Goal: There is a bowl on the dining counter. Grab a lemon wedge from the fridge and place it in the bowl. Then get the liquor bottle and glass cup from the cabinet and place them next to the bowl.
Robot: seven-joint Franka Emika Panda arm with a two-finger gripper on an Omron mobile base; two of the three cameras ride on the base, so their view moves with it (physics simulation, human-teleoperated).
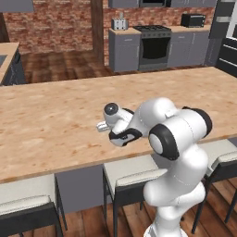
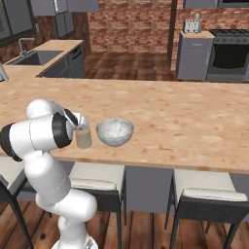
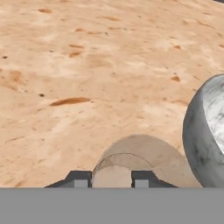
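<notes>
The gripper (image 3: 111,179) stood over the glass cup (image 2: 83,138), its fingertips (image 3: 80,180) flanking the rim — whether they pinched or had let go, I could not tell. The cup rested upright on the dining counter (image 2: 185,116), just beside the bowl (image 2: 115,132). Stools (image 2: 95,182) lined the near edge — brick walls beyond.

No text, label, brand, number or sign can be read anywhere in these pictures; the appliances at the back wall are too small and blurred to show any marking.
</notes>
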